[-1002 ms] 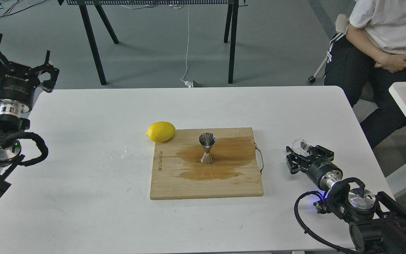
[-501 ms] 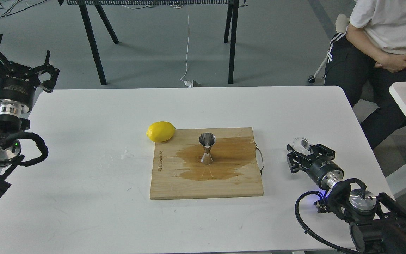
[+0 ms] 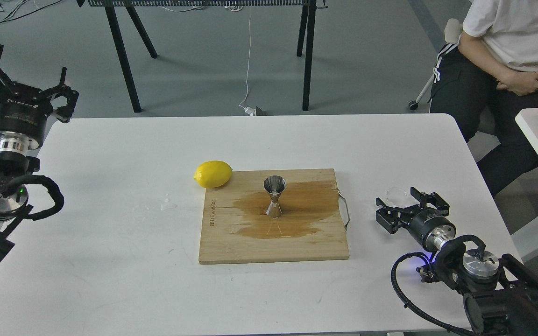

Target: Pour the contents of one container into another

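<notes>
One lemon (image 3: 213, 174), one jigger (image 3: 274, 196), one clear cup (image 3: 397, 193), one cutting board (image 3: 231, 242), one table (image 3: 110, 261).

My two arms are mostly black. The left arm (image 3: 7, 154) carries a black cylinder with faint pale lettering, a ribbed silver collar beneath it and a round brushed-metal cap showing a small green light; a ribbed black cable loops beside it. Its gripper (image 3: 21, 84) has angular black prongs. The right arm (image 3: 465, 266) has a similar silver collar and round metal cap, a blue light, and a thin black cable curling below. Its gripper (image 3: 407, 205) is black and blocky.
</notes>
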